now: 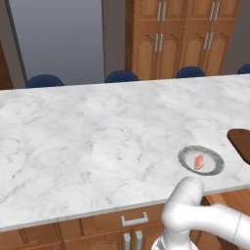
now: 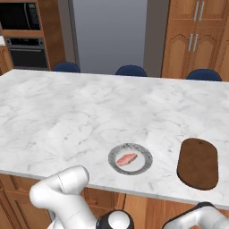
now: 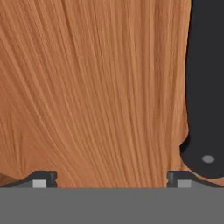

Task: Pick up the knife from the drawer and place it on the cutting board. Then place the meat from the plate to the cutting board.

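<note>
The fingers stand wide apart and grip nothing, their tips low over a wooden surface, judged to be the drawer floor. A black handle with a pale rivet, judged to be the knife, lies just beside the right tip and runs away from the camera; its blade is out of frame. The handle should be rigid, light and fairly smooth, so the hold belongs across its width near the middle, with the fingers shifted right until they straddle it; a grasp at the rounded end risks slipping off. On the marble counter near its front edge, the plate holds the meat, which lies flat at the centre. The meat is likely soft and slick and should be pinched across its narrow sides with modest force. The cutting board lies to the right of the plate, apart from it, and carries nothing.
</note>
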